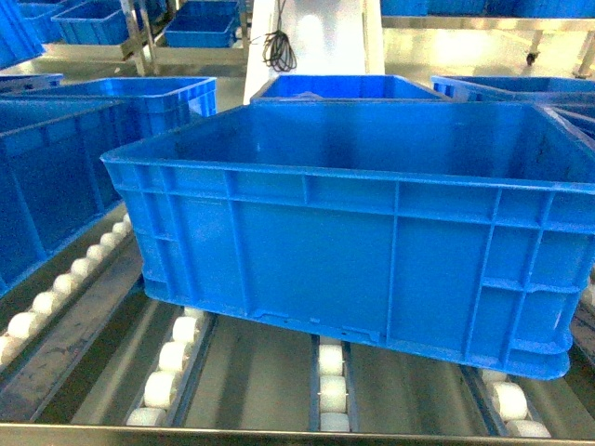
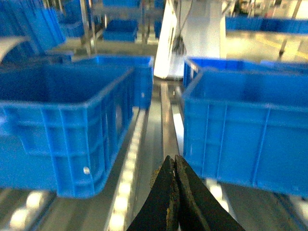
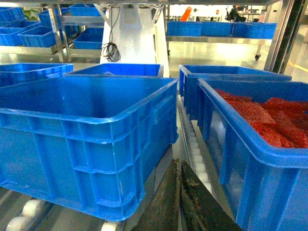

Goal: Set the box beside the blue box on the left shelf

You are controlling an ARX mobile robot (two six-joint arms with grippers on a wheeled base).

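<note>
A large bright-blue ribbed plastic crate (image 1: 372, 251) sits empty on the white rollers of the silver steel flow rack (image 1: 167, 372), another blue crate (image 1: 46, 186) at nine o'clock. It looks stiff, light and slick-walled, best held under its thick rim. Left gripper (image 2: 174, 192) and right gripper (image 3: 179, 197) are both closed, holding nothing.

Beyond the near racks we see a wide white column (image 1: 311, 42) with a coiled black cable (image 1: 279, 51) hanging on its face. Around it we find a pale, glossy floor (image 3: 211, 50) catching bright light. Further steel-framed racks (image 3: 62, 29) holding more blue plastic crates (image 3: 221, 29) line the back of the hall.
</note>
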